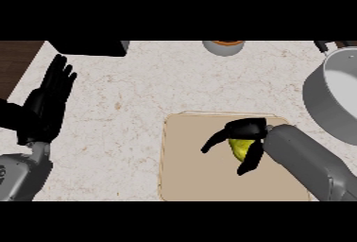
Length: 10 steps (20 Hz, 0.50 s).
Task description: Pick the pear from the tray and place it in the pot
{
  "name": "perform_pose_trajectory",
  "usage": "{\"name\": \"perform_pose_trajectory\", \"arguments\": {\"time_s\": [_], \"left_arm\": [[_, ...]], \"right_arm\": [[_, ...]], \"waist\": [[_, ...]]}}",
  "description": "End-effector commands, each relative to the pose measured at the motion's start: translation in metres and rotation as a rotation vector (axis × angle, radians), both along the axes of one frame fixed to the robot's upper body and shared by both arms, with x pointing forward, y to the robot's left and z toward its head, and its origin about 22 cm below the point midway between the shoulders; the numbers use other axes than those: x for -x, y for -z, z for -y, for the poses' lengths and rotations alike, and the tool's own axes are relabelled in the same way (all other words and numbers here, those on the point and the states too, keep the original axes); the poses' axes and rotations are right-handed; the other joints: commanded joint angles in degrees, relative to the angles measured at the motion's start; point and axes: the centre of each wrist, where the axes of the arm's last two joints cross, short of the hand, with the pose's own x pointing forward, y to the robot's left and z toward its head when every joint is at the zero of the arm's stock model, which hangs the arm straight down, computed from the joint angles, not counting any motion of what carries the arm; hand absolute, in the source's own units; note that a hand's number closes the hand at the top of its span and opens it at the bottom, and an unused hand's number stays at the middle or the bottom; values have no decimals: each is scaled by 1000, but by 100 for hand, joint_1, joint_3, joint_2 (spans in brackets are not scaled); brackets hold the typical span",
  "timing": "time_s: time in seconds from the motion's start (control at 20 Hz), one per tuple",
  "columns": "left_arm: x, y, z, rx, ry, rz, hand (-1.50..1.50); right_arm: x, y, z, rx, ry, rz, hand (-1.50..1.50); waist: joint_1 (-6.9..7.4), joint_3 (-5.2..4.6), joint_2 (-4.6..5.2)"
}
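The right robot hand (241, 137) is open over the pear (241, 148) at the tray (191, 179), ready to grasp it and carry it to the pot (327, 101) at two o'clock, while the left robot hand (49, 101) rests open at nine o'clock.

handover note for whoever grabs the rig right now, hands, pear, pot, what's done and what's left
Right hand: over the tray, fingers and thumb open about the yellow pear. Whether the pear is lifted off the tray cannot be told from this view.
Left hand: open, fingers up, resting at the left edge of the counter, holding nothing.
Pot: at the right edge, partly cut off; what shows of its inside holds nothing.
Done: right hand brought to the pear.
Left: grasp the pear, carry it right and away to the pot, release it inside.
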Motion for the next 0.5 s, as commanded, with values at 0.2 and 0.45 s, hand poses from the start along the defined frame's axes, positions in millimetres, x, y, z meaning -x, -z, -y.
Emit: {"name": "perform_pose_trajectory", "arguments": {"time_s": [0.2,0.45], "left_arm": [[-3,5,5,-5,-6,-1,0],[5,5,-1,-21,-3,-8,0]], "right_arm": [[-4,11,-5,-169,-189,-97,150],[4,27,3,-161,-218,-96,150]], "waist": [[-73,-6,-18],[-32,-4,-22]]}}
